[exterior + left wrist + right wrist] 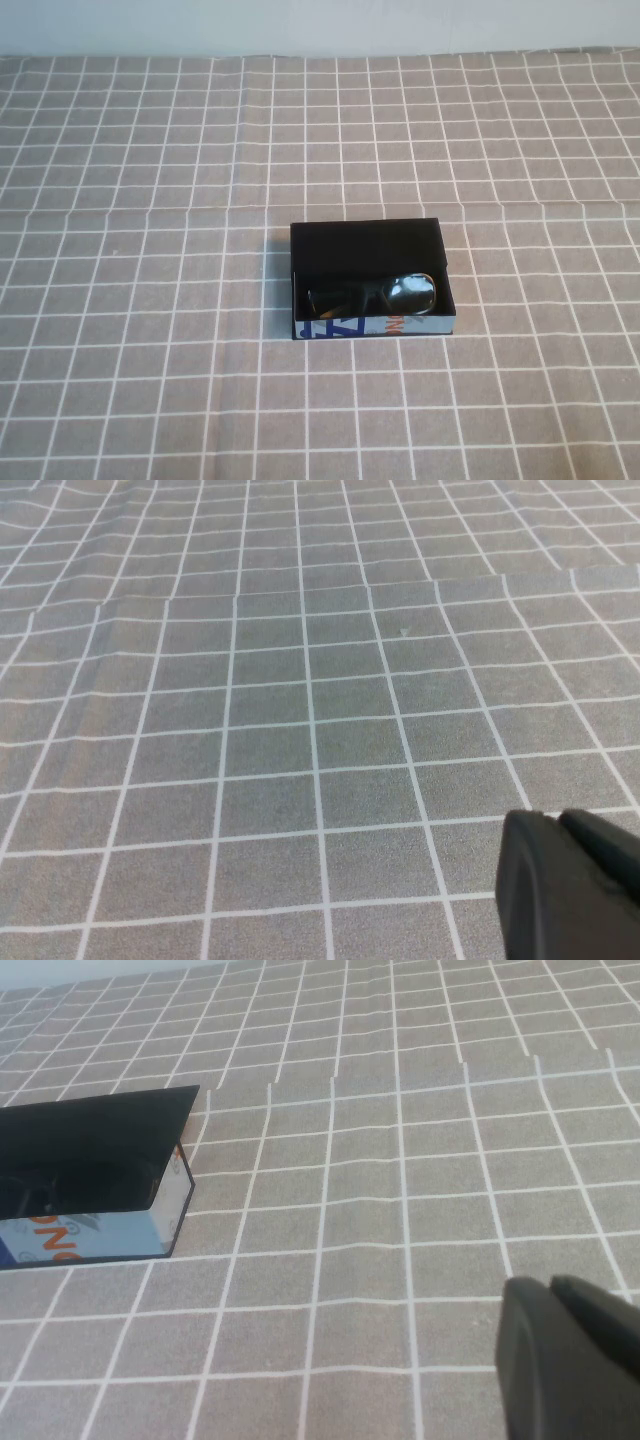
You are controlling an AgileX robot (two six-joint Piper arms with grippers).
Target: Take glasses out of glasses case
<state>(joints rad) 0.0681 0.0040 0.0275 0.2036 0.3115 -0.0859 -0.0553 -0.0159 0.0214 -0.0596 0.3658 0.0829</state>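
1. While the glasses (375,293) lie inside the open glasses case (366,238), nothing is grasped.
2. Left gripper (570,885) and right gripper (570,1355) are parked over the cloth; their fingers are closed.
3. The frame's bridge should be pinched and lifted straight up.

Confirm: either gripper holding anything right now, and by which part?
Nothing held. The glasses lie in the glasses case. Left gripper and right gripper sit over bare cloth, outside the high view.
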